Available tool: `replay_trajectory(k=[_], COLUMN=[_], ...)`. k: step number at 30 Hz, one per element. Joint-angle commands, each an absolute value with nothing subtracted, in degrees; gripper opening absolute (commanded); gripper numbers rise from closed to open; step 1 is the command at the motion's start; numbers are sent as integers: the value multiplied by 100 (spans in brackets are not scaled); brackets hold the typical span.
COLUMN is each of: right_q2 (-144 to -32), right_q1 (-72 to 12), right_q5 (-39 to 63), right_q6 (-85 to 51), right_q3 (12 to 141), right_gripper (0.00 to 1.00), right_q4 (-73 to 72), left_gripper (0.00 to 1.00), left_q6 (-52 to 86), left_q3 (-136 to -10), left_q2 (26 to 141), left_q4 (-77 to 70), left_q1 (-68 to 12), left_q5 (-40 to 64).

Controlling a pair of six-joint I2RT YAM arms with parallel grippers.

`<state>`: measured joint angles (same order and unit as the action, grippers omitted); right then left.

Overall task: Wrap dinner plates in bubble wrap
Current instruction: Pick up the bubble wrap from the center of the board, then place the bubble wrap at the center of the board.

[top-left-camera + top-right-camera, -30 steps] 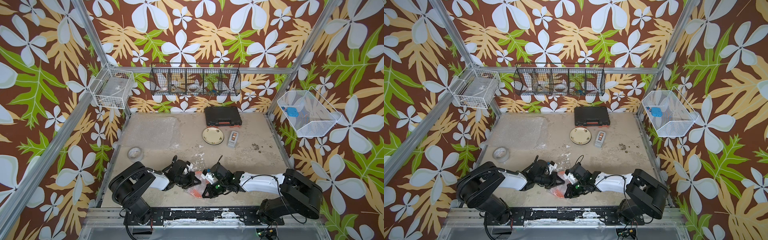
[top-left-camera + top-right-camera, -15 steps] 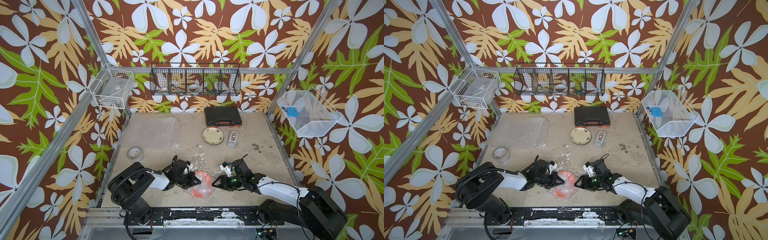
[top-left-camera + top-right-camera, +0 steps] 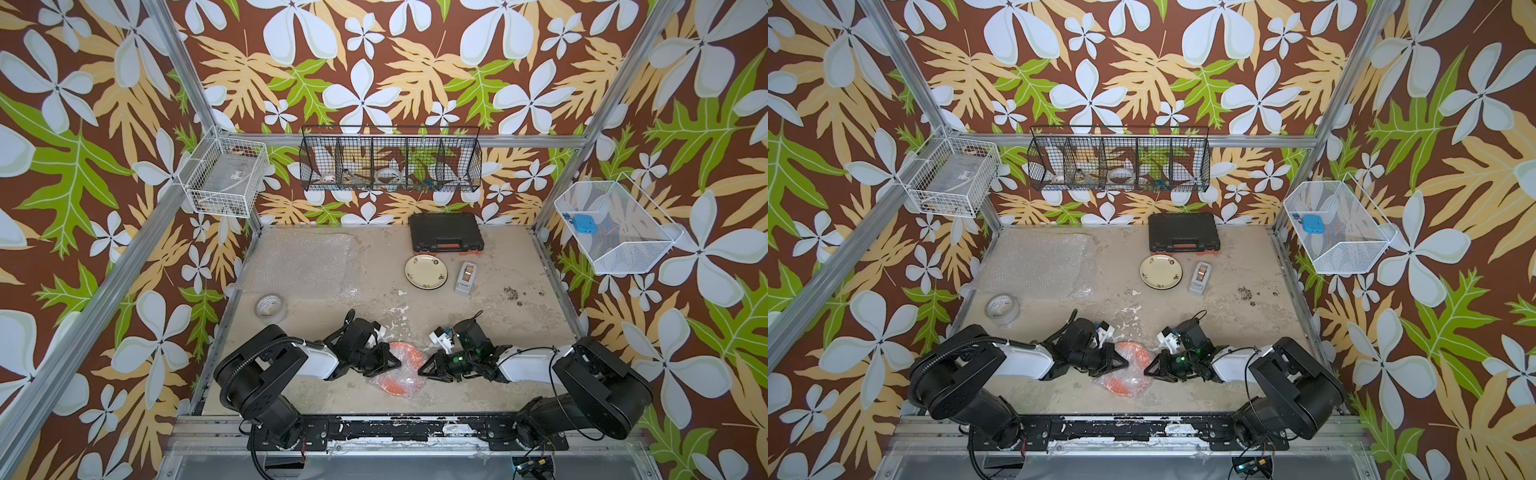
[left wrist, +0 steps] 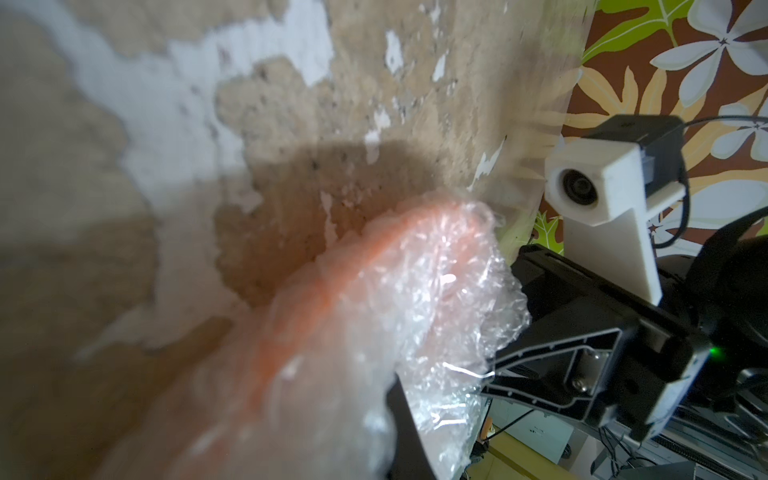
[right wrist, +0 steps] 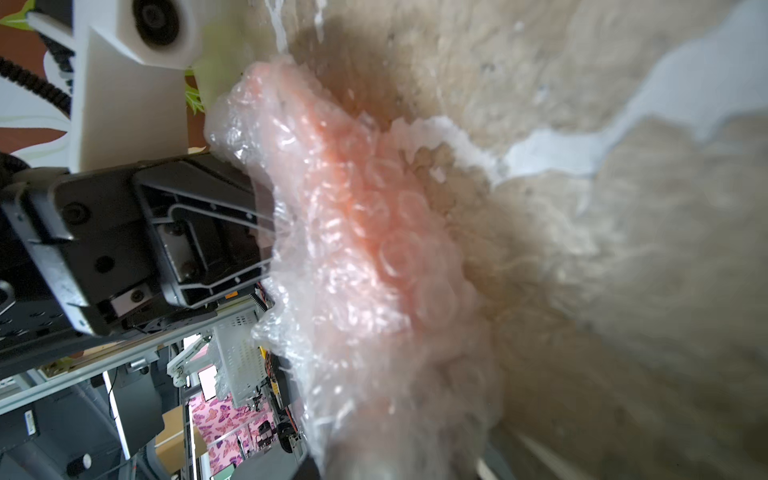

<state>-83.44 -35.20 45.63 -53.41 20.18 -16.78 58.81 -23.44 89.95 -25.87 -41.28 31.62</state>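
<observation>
- Nearest me, the orange plate (image 3: 409, 350) lies on the desk (image 3: 498, 332) between my two arms. It is bundled in crumpled bubble wrap (image 3: 399, 377), and the orange shows through the plastic in both wrist views.
- My left pincer (image 3: 397, 362) is closed tight, pinching the bubble wrap at the plate's left edge.
- My right pincer (image 3: 420, 370) has its tip against the wrap at the opposite edge. I cannot tell whether it grips anything; its jaws stand slightly open and are closing.
- Further back on the left, a whitish tape roll (image 3: 270, 307) sits near the desk's edge.
- Beyond it, a flat bubble wrap sheet (image 3: 299, 266) covers the far left corner.
- At the same depth, right of centre, the cream plate (image 3: 426, 271) with dark flower marks lies bare, with a tape dispenser (image 3: 466, 277) just beside it.
- Farthest back, a black case (image 3: 445, 238) rests against the wall, below a black wire basket (image 3: 457, 164).
</observation>
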Motion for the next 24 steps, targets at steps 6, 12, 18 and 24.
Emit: replay_trajectory(k=[6,12,18,24], right_q2=[-8159,-8112,-8571,-9839], right_q1=[-3482,-3117,-2545,-2342], right_q5=[4223,4162,4123,3908], right_q6=[-4905,-4694,-4584,-4669], right_q3=[2455,2880,3972,5722], right_gripper=[4,2,1,0], right_q4=[-1288,-893,-714,-579], left_gripper=[32,49,56,56], left_q6=[5062,4024,2879,2260], left_q3=[-3324,-4420,-5167,-5711], left_q2=[7720,7079,7323,8045], left_q4=[464,2069,2835,2848], left_q1=[-3837,-2845,-1473,-728], left_q5=[1681,1259,1019,841])
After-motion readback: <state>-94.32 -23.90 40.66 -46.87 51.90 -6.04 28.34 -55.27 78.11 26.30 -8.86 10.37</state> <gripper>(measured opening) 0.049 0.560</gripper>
